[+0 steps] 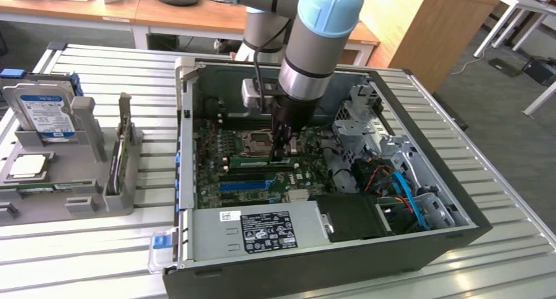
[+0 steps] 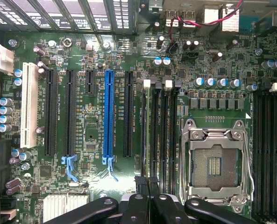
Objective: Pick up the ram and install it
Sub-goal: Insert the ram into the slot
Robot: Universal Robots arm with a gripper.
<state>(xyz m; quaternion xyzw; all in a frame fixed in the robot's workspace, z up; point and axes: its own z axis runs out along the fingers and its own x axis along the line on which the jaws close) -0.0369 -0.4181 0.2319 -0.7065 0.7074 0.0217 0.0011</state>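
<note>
Gripper (image 1: 280, 152) pinched the ram (image 1: 250, 161), held upright on its long edge against the motherboard (image 1: 217, 178), just beside the CPU socket (image 1: 259, 141) inside the open case (image 1: 347, 266).

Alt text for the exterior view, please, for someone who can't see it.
A robot arm reaches down into an open computer case lying on a slatted metal table, its gripper at the motherboard beside a thin green ram stick. On the exterior view's left, a grey rack holds a hard drive.
</note>
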